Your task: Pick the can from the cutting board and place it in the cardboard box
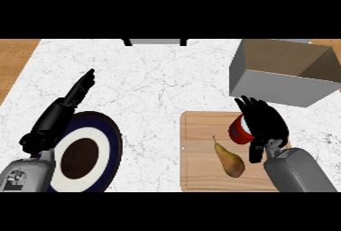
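A red can (237, 130) lies tilted on the wooden cutting board (200, 153) at its upper right part. My right hand (266, 125) lies against the can's right side, fingers still open, reaching past it and thumb hanging below. The cardboard box (283, 72), open at the top with grey outer walls, stands behind the board at the back right. My left hand (78, 92) rests at the left with straight fingers pointing away, holding nothing.
A brown pear (230, 160) lies on the board just below the can. A dark blue and white plate (83, 155) sits at the front left, partly under my left forearm. A grey object (156, 42) stands at the counter's back edge.
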You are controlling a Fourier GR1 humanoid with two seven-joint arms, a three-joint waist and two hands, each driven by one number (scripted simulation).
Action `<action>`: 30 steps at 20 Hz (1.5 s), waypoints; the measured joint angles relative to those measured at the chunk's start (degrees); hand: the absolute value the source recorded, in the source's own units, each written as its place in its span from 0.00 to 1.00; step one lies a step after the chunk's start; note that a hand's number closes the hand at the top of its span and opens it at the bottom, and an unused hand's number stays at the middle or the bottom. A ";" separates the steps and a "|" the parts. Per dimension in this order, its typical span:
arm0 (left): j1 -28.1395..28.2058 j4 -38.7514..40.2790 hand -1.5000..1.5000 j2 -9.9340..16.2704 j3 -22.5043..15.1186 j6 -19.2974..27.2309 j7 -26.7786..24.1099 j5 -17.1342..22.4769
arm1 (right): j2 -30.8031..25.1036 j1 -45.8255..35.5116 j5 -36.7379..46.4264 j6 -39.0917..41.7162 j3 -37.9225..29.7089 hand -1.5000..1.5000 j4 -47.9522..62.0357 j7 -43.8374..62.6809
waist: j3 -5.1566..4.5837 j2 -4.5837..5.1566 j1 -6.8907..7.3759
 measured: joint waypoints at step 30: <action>-1.94 1.07 0.50 -1.03 2.62 -1.84 0.88 -1.00 | -3.74 2.12 -0.68 -20.56 13.84 1.00 -10.03 -54.26 | -0.02 -0.20 -0.36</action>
